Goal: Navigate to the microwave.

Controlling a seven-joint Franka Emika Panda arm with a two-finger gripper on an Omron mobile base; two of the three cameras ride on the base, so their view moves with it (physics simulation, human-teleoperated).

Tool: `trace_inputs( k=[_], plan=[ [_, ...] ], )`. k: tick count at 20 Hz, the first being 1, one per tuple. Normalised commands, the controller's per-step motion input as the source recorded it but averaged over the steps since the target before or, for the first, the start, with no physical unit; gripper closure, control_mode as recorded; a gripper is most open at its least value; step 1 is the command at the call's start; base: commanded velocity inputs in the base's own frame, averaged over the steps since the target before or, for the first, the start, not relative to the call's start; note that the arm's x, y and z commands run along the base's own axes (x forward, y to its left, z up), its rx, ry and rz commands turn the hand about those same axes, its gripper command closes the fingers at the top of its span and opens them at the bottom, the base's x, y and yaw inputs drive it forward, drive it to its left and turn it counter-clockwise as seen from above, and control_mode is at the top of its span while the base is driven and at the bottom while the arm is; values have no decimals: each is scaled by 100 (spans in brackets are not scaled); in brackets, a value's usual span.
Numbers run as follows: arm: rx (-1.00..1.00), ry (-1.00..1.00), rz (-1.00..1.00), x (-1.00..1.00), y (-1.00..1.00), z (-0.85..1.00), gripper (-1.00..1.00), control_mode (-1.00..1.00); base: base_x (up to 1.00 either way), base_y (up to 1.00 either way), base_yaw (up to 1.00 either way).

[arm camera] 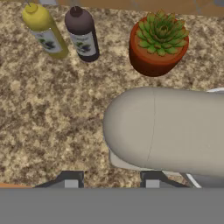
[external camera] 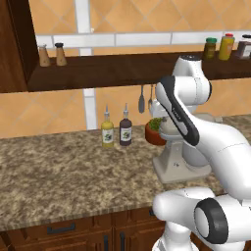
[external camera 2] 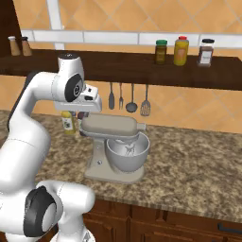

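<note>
The gripper (arm camera: 109, 178) is held above the granite worktop (external camera: 54, 171), over the rear of a grey stand mixer (external camera 2: 116, 146). The jaws are seen parted, and nothing is held or touched between them. Beyond the mixer, a yellow bottle (arm camera: 43, 30), a dark bottle (arm camera: 82, 34) and a potted succulent (arm camera: 158, 43) are set near the wall. The microwave cannot be located in these views.

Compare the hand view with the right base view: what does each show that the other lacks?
Hand view alone: the potted succulent and the dark bottle in full.
Right base view alone: most of the mixer's steel bowl, hanging utensils and three shelf jars.
Both: the stand mixer's head, the yellow bottle and the granite counter.
</note>
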Motion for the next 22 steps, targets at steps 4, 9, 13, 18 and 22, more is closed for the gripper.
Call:
trace_inputs(
  k=[4,9,13,18,22],
  plan=[
    [0,0,0,0,0,0,-100,100,-4,0,0],
    [0,0,0,0,0,0,-100,100,-71,0,19],
    [0,0,0,0,0,0,-100,100,-51,13,52],
    [0,0,0,0,0,0,-100,100,-14,30,63],
    [0,0,0,0,0,0,-100,100,-1,46,68]
  ],
)
